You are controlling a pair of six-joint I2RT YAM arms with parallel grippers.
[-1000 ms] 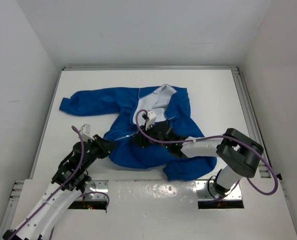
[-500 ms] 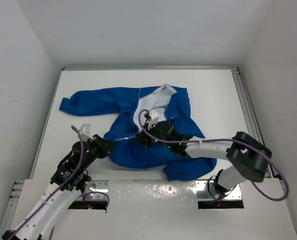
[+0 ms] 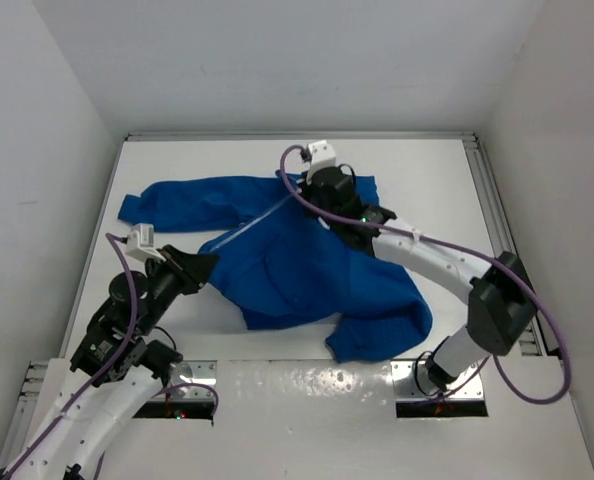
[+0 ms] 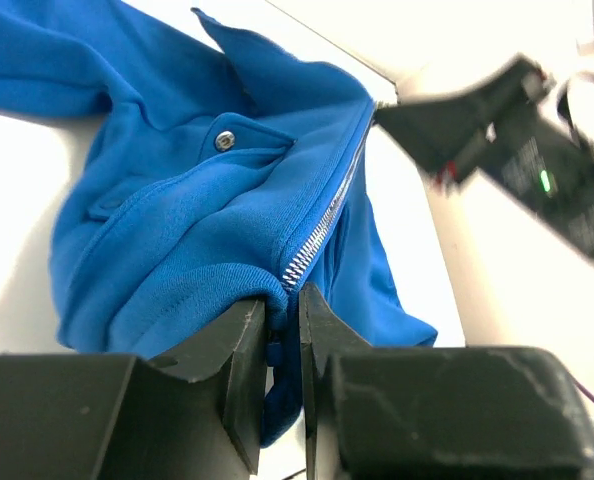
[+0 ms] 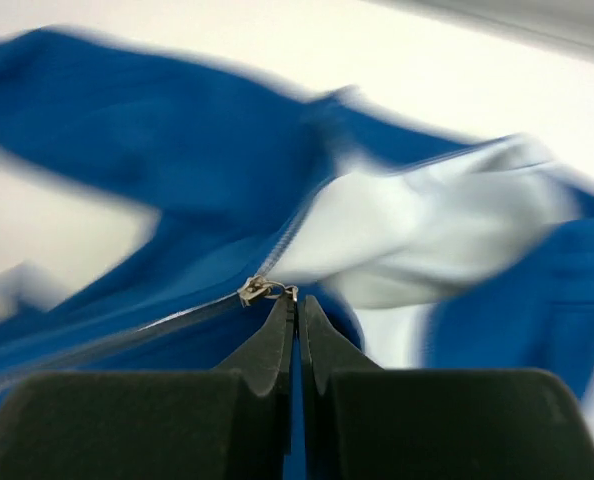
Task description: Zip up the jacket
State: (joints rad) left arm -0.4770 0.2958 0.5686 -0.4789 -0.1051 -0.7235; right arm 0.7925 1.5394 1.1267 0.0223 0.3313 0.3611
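The blue jacket (image 3: 307, 270) lies spread on the white table, its front closed along a pale zipper (image 3: 252, 222). My left gripper (image 3: 205, 266) is shut on the jacket's hem at the zipper's bottom end; in the left wrist view (image 4: 283, 322) blue fabric sits between the jaws and the zipper teeth (image 4: 322, 225) run away from them. My right gripper (image 3: 302, 193) is at the collar. In the right wrist view (image 5: 296, 298) it is shut on the pull tab of the silver slider (image 5: 253, 291), with the white lining (image 5: 417, 230) beyond, blurred.
White walls enclose the table on three sides. A metal rail (image 3: 492, 225) runs along the right edge. The jacket's left sleeve (image 3: 167, 200) reaches toward the left wall, and its right sleeve (image 3: 382, 335) lies near the front edge by my right arm's base (image 3: 442, 370).
My right gripper has moved from the jacket's middle up to the collar with the slider, closing the front and covering most of the white lining. My left gripper rose, holding the hem.
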